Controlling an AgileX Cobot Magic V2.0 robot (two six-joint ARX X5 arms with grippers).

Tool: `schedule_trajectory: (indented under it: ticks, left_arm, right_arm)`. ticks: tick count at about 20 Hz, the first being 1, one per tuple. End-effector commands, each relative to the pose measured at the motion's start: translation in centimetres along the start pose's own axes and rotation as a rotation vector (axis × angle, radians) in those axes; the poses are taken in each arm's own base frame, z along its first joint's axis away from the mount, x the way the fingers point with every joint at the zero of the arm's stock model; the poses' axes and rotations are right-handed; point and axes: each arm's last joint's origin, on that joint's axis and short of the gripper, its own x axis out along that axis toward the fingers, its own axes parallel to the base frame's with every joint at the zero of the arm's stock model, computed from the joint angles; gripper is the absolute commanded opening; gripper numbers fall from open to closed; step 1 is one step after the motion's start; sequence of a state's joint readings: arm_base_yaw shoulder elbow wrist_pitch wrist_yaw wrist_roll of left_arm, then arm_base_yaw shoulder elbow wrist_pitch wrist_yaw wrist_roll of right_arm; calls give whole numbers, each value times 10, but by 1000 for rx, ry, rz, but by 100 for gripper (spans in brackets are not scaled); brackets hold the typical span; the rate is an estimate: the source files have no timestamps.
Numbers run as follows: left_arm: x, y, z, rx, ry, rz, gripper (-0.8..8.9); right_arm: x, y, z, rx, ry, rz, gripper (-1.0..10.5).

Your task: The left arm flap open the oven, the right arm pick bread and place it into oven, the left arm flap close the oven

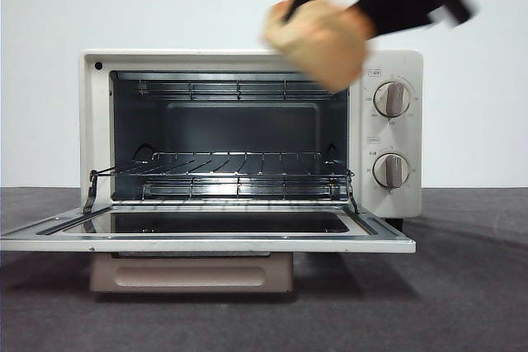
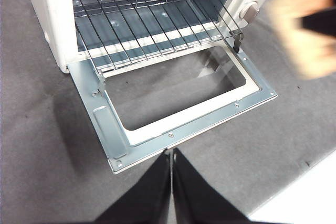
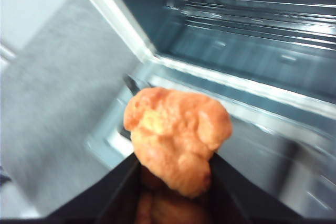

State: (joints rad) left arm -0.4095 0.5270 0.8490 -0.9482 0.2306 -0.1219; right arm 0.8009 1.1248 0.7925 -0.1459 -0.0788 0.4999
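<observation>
- The oven (image 1: 247, 133) stands on the grey counter (image 1: 470, 286) with its door (image 1: 206, 232) dropped flat, level with the counter and facing forward.
- Inside, the wire rack (image 1: 239, 172) sits across the lower part of the cavity with nothing on it.
- Two round knobs (image 1: 392, 98) sit one above the other on the panel at the side of the opening.
- The right pincer (image 3: 176, 169) is clamped on the bread (image 3: 176, 137), its two black jaws pressing the lower sides of the bun.
- From the front, the bread (image 1: 322, 39) is in the air, blurred, in front of the oven's upper corner on the knob side, above the level of the open door and outside the cavity.
- The left pincer (image 2: 171, 182) hovers out in front of the door's free edge, its jaws pressed together with nothing between them.
- In the left wrist view the bread (image 2: 304, 30) shows as an orange blur off to the knob side of the oven.
</observation>
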Motion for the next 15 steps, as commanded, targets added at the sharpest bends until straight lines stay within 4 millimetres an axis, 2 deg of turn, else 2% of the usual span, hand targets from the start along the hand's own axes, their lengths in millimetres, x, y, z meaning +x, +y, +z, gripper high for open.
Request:
schedule_trajectory:
  ticks: [1, 3, 7, 11, 15]
  left_arm:
    - [-1, 0, 1, 2, 1, 2, 15]
    - [-1, 0, 1, 4, 0, 2, 15]
    - [-1, 0, 1, 14, 0, 2, 15]
    - [-1, 0, 0, 13, 4, 2, 15]
    - [-1, 0, -1, 11, 15, 3, 15]
  right_arm:
    - [30, 3, 6, 81, -52, 35, 159]
    - [54, -2, 4, 120, -87, 8, 159]
    - [90, -9, 7, 140, -139, -104, 160]
    - [118, -15, 22, 149, -162, -171, 160]
    - [138, -27, 24, 160, -157, -230, 165]
